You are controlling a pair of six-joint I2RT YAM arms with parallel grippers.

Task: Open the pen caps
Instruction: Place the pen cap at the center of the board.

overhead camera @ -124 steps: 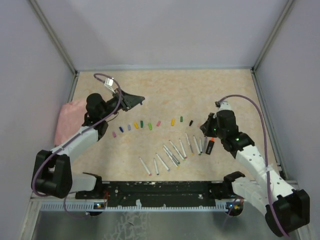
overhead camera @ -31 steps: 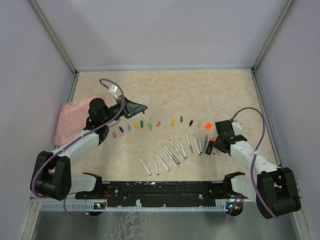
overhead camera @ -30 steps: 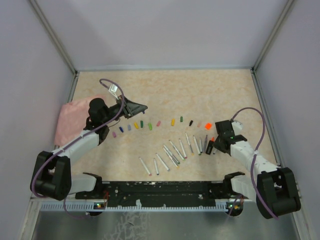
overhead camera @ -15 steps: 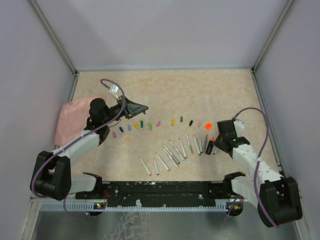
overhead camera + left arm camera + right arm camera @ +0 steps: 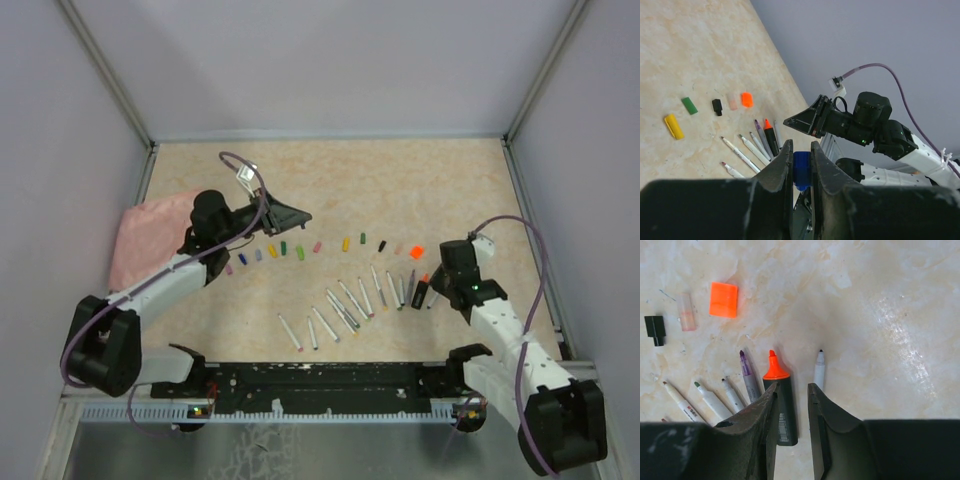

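Swung toward three o'clock, the left gripper (image 5: 801, 150) pinches a small blue plastic cap (image 5: 801, 170). Right gripper (image 5: 792, 386), slightly parted and empty, hangs over the dark orange-tipped highlighter (image 5: 785, 405), with a square orange cap (image 5: 723, 299) at eleven o'clock.

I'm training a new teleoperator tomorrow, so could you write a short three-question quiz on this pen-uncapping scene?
1. Multiple choice: what is pinched in the left gripper?
A) a small blue plastic cap
B) a wooden pencil
C) nothing
2. True or false: the thick dark highlighter has a cap over its orange tip.
3. Fill in: in the right wrist view, a flat orange cap lies beside a pale translucent cap, and on that one's other side lies a small ____ cap.

Key
1: A
2: false, the tip is bare
3: black cap
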